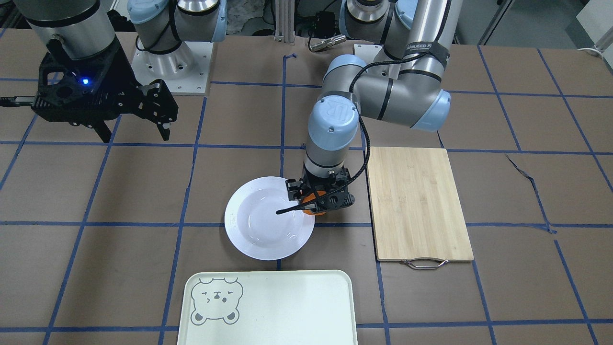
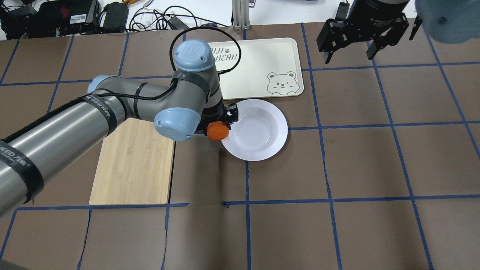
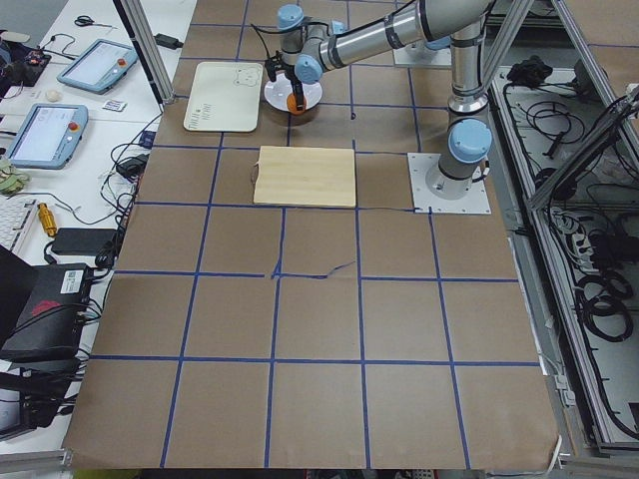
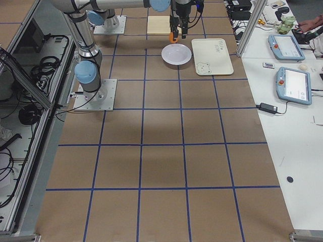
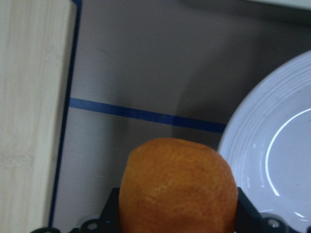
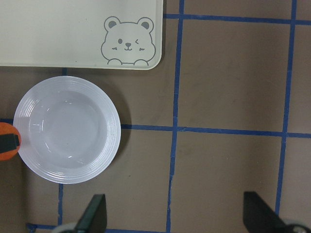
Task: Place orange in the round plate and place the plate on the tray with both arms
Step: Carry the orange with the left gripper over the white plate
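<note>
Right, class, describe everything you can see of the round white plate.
The round plate is glossy white, with a wide ribbed rim and a shallow, empty well. It lies flat on the brown table cover, just clear of the bear corner of the tray. The left gripper holds the orange at its rim; whether they touch is unclear.

We view the table (image 2: pixel 375 161) from behind and above, steeply from across, and distantly from both ends. The left wrist camera sits close, the right higher; both show the round plate (image 6: pixel 67 128).
</note>
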### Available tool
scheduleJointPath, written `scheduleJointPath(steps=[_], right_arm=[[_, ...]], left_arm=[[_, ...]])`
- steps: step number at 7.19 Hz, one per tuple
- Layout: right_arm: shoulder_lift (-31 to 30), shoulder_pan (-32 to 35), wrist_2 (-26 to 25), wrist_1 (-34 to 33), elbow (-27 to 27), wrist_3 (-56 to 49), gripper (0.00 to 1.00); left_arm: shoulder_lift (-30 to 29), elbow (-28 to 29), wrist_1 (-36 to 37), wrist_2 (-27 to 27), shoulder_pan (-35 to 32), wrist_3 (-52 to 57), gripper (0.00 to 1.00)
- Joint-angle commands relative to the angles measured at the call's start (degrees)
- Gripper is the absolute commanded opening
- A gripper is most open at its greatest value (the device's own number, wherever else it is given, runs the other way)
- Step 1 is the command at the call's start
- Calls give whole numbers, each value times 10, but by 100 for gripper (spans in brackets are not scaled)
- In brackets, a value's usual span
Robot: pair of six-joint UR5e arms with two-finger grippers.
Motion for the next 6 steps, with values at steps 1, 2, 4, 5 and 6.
scheduleJointPath(steps=[1, 2, 4, 5, 6], right_arm=[[-1, 0, 0, -1, 2, 0, 100], [-1, 0, 1, -1, 3, 1, 100], [1, 0, 3, -1, 3, 2, 100], [3, -3, 20, -2, 3, 3, 100], [4, -10, 18, -2, 3, 3, 100]], left_arm=[[-37, 12, 52, -28, -40, -87, 41], [-57, 42, 56, -28, -55, -120, 41], [-82, 59, 54, -28, -63, -126, 44], [-83, 59, 51, -26, -64, -121, 44], [-84, 59, 51, -24, -64, -117, 59]])
